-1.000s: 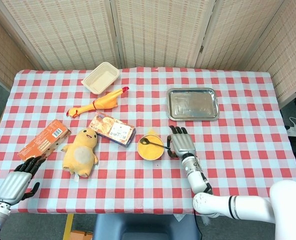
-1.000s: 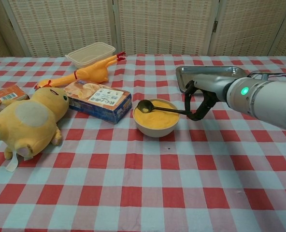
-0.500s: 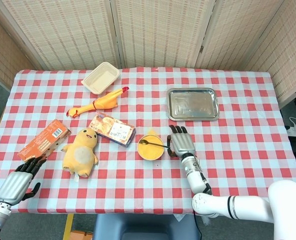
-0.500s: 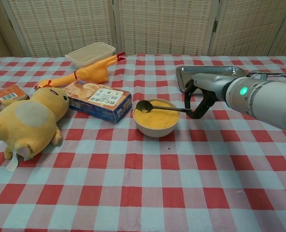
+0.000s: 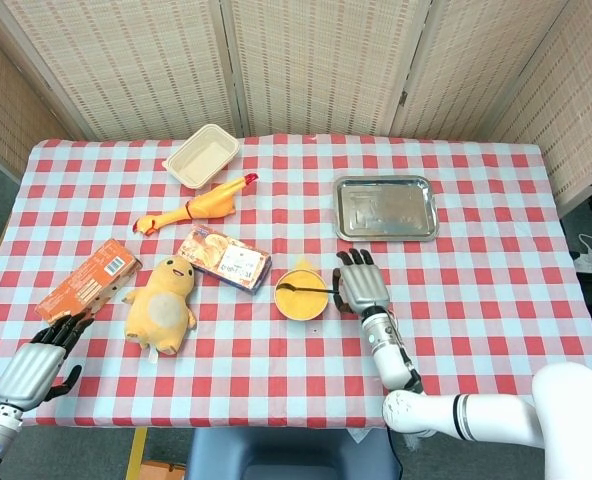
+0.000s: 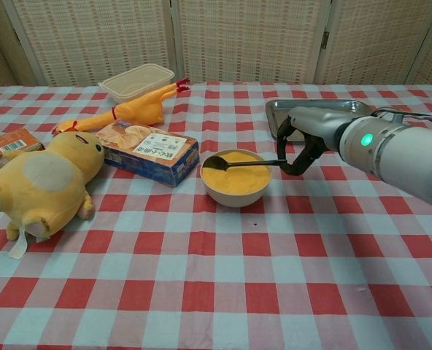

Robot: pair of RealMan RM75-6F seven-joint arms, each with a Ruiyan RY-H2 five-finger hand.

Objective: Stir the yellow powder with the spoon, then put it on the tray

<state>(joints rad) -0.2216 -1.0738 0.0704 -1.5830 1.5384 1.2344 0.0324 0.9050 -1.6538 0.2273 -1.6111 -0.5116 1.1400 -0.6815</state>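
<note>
A cream bowl [image 5: 300,294] [image 6: 236,177] of yellow powder stands at the table's middle front. A dark metal spoon [image 5: 303,290] [image 6: 239,162] lies level over it, its scoop at the bowl's left rim. My right hand [image 5: 360,283] [image 6: 301,149] grips the handle's end just right of the bowl. The silver tray [image 5: 386,208] [image 6: 314,109] sits empty beyond that hand. My left hand [image 5: 38,360] hovers above the table's front left corner, fingers curled and holding nothing, seen only in the head view.
A yellow plush toy [image 5: 162,303], a food box [image 5: 224,259], a rubber chicken [image 5: 198,207], a beige container [image 5: 202,155] and an orange box [image 5: 87,279] fill the left half of the checkered table [image 5: 476,300].
The spoon's scoop has slid slightly left and lower over the bowl's left rim. My right hand has shifted a little away from me. The left hand stays put.
</note>
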